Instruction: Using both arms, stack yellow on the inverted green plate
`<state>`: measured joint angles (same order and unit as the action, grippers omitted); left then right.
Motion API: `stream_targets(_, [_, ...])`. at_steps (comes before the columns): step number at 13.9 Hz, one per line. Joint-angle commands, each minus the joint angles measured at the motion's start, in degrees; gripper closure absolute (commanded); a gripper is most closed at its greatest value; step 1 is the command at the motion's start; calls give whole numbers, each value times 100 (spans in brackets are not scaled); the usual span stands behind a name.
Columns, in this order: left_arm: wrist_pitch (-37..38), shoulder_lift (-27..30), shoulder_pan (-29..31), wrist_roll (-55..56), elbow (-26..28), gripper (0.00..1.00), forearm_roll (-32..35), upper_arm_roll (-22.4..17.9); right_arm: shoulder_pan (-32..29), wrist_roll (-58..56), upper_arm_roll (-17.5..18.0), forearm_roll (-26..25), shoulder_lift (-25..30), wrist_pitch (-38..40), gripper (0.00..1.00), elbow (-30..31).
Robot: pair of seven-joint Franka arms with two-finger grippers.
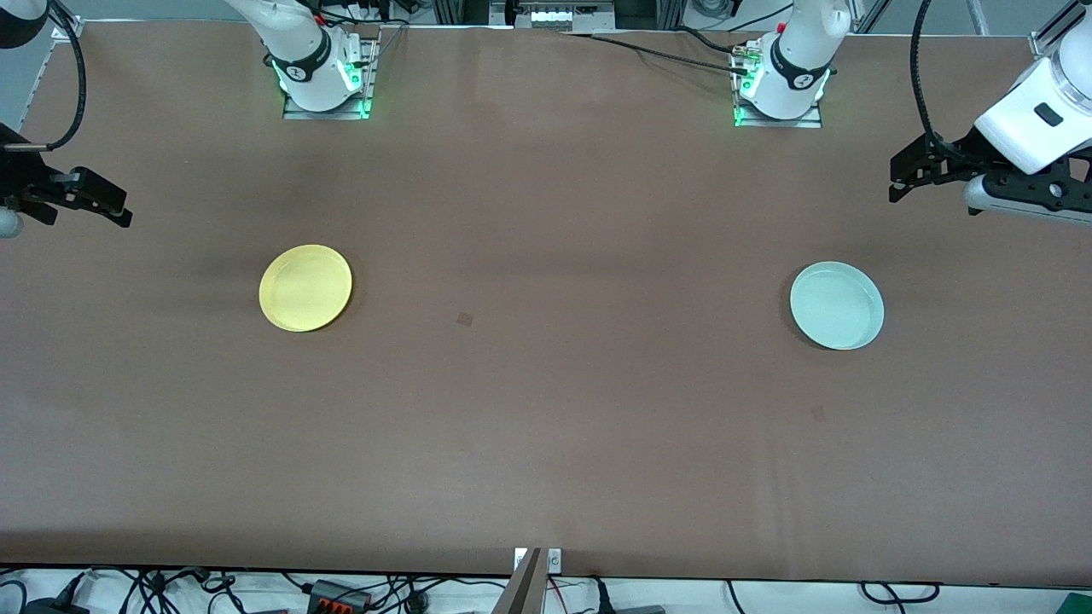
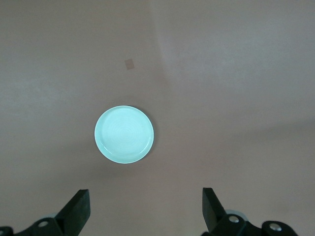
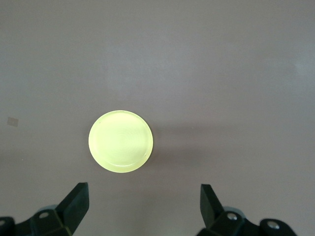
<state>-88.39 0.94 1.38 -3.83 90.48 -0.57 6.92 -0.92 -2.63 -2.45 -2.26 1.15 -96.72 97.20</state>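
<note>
Both arms are glossy white with black rings at the joints. Each base sits on a ribbed metal plate bolted at the worktop's edge and glows green along its lower rim; a small round black mark shows on each base shell. Thick black cables loop from the upper links, and thinner dark leads run to the left arm's base, where a red fitting shows. The left gripper (image 1: 906, 175) and the right gripper (image 1: 107, 203) are matt black, with wedge-shaped fingers (image 2: 78, 209) and silver screws in their mounts.

Yellow plate (image 1: 305, 287), mint-green plate (image 1: 836, 305), brown table (image 1: 546, 426).
</note>
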Motion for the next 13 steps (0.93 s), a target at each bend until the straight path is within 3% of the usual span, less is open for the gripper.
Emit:
stream_targets(1, [137,-85,38,-83,-206,0,-40,2,13,0,16,-73,34,92,0,-70])
stream_targets(13, [435,-77,47,57,-206,0,-66,-7,-4,9,8,-73,16,57,0,-70])
